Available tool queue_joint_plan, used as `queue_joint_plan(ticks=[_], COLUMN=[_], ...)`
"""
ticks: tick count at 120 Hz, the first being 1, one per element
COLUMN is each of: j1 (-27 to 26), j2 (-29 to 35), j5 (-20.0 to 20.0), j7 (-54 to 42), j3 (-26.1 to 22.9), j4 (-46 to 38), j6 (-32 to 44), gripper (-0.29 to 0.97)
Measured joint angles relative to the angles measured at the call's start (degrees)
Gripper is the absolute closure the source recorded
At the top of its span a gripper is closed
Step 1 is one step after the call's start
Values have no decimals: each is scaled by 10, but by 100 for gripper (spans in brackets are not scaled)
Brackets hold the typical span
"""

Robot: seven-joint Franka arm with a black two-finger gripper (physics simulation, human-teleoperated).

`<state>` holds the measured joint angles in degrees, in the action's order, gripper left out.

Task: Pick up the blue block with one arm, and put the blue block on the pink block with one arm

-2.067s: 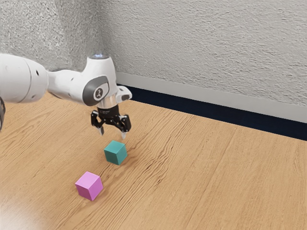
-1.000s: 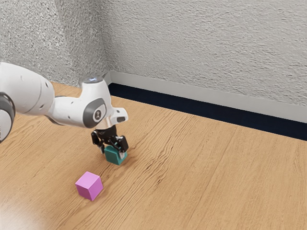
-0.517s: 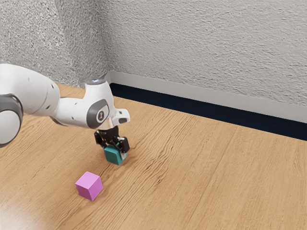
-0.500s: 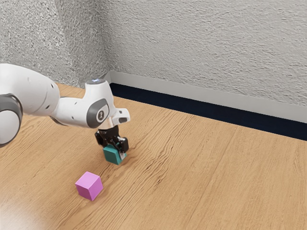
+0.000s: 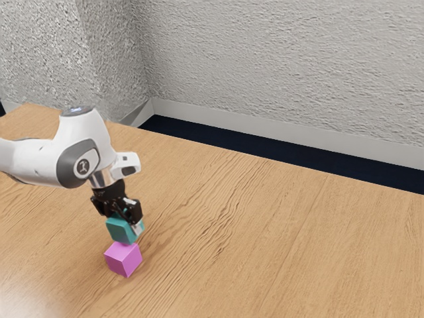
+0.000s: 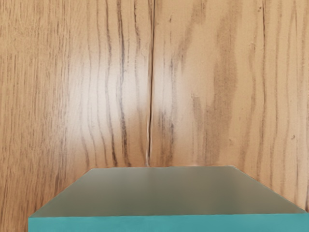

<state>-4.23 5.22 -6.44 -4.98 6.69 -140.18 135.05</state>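
In the exterior view the teal-blue block (image 5: 121,230) is held in my black gripper (image 5: 122,222), whose fingers are shut on its sides. It hangs directly over the pink block (image 5: 123,258), its lower edge at or just above the pink block's top; I cannot tell whether they touch. The pink block rests on the wooden table (image 5: 278,225). In the wrist view the blue block (image 6: 166,199) sits just under my hand, with wood grain beyond it.
A rough grey wall (image 5: 285,59) with a pale skirting and a dark strip (image 5: 291,156) runs along the table's far edge. My white arm (image 5: 40,159) comes in from the exterior view's left. Bare wood stretches to the exterior view's right.
My gripper closed on the blue block, lifted it off the table and carried it toward the exterior view's lower left, over the pink block. The pink block has not moved.
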Motion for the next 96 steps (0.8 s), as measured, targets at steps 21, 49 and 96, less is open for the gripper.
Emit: queue_joint_plan(ticks=[21, 49, 96], j1=[0, 5, 6], j2=[9, 38, 26], j5=[3, 15, 58], j7=[23, 41, 37], j3=[-1, -1, -6], j4=[-17, -48, -42], j6=[-1, -3, -2], gripper=[41, 42, 41])
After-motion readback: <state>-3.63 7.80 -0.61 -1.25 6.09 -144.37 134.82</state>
